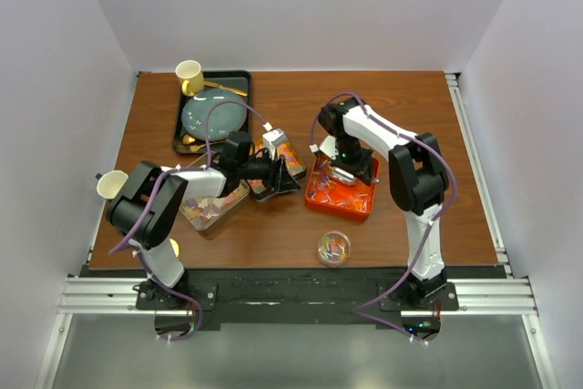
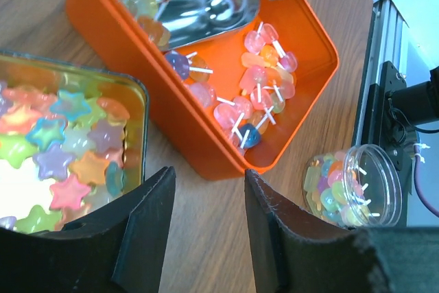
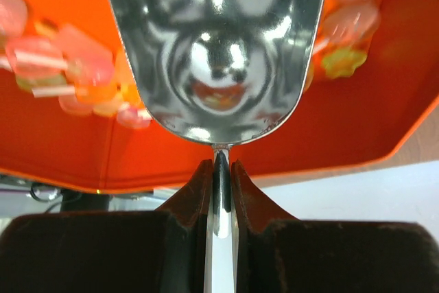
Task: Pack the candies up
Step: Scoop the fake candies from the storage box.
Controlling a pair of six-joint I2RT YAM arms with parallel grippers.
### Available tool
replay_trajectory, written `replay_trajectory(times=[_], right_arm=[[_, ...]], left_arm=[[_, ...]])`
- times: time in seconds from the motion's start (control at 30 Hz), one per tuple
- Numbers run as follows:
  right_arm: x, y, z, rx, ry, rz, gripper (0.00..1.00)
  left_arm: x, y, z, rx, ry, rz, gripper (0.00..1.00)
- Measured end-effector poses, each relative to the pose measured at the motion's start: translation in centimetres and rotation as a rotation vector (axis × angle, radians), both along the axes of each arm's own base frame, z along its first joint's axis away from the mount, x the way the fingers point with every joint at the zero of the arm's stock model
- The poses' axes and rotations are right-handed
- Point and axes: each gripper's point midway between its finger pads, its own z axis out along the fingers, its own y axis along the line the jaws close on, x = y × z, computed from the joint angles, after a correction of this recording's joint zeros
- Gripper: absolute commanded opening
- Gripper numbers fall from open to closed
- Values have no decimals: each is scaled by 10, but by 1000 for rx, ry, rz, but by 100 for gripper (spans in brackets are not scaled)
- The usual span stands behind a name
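Observation:
Pastel lollipop-shaped candies (image 2: 257, 94) lie in an orange tray (image 1: 349, 204), which also shows in the left wrist view (image 2: 206, 135) and the right wrist view (image 3: 62, 149). My right gripper (image 3: 221, 169) is shut on the handle of a metal scoop (image 3: 212, 53), whose bowl is down inside the tray among candies (image 3: 68, 66). From above, the right gripper (image 1: 344, 168) sits over the tray's far side. A clear round jar (image 2: 351, 184) part-filled with multicolour candies stands in front of the tray (image 1: 333, 248). My left gripper (image 2: 209, 190) is open and empty, low over bare wood beside the tray's corner (image 1: 288, 179).
A gold-rimmed tin of star candies (image 2: 62, 149) lies left of the orange tray. A clear box of candies (image 1: 211, 209) sits under the left arm. A black tray (image 1: 239, 79) with a plate and yellow cup (image 1: 189, 73) stands at the back left. A paper cup (image 1: 111, 184) is at the left edge.

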Motion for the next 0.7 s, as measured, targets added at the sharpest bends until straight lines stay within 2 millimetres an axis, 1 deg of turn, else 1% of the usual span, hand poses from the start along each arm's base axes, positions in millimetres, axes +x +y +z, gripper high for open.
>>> replay_trajectory(times=[0.23, 0.43, 0.53, 0.7], right_arm=[[14, 20, -12, 38, 18, -5, 0], [15, 26, -13, 56, 58, -15, 0], [22, 33, -13, 78, 63, -13, 0], [35, 50, -13, 156, 36, -5, 0]], left_arm=[[8, -9, 0, -13, -15, -14, 49], [9, -9, 1, -8, -19, -17, 49], [8, -4, 1, 10, -19, -12, 49], [7, 14, 3, 52, -10, 13, 49]])
